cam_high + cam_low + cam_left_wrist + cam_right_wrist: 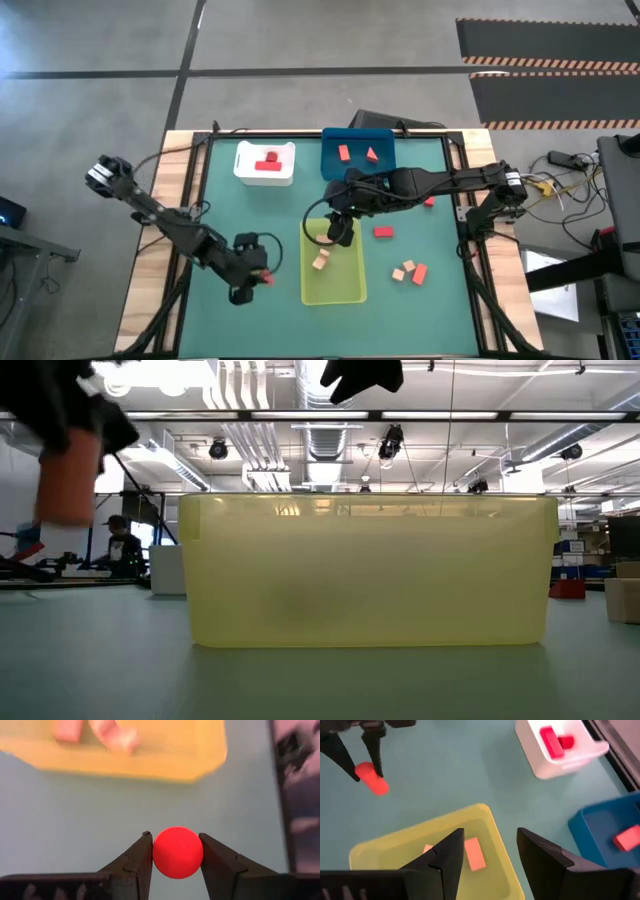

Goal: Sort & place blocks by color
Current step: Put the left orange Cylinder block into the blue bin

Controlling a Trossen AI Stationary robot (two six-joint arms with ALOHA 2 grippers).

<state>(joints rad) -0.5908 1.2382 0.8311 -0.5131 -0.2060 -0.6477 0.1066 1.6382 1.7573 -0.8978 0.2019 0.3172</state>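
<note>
Left end effector (262, 277): fingers clenched on an orange-red cylinder block (177, 852), gripped across its round body, end face toward the wrist camera. Held clear of the green worktop (430, 295), just beside the yellow-green bin (333, 290) on its left side; likely lifted for transport. Colour reads as orange-red, so probable destination is the blue bin, which already holds orange-red blocks.

Right end effector (338, 233): hovering over the far end of the yellow-green bin, fingers spread, nothing between them. Position suggests a drop-off into this bin or a pause above it; cannot tell which. Inside the bin: pale tan blocks (321, 259), consistent with the bin serving the wood-coloured group.

Further out: blue bin (358, 168) at the far edge with two orange-red blocks (344, 152) inside, matching a coral group. Loose on the worktop to the right of the yellow-green bin: one red bar (383, 232) and a small cluster of tan and red pieces (410, 271), not yet sorted.

Judgement: sorting partly complete.
</note>
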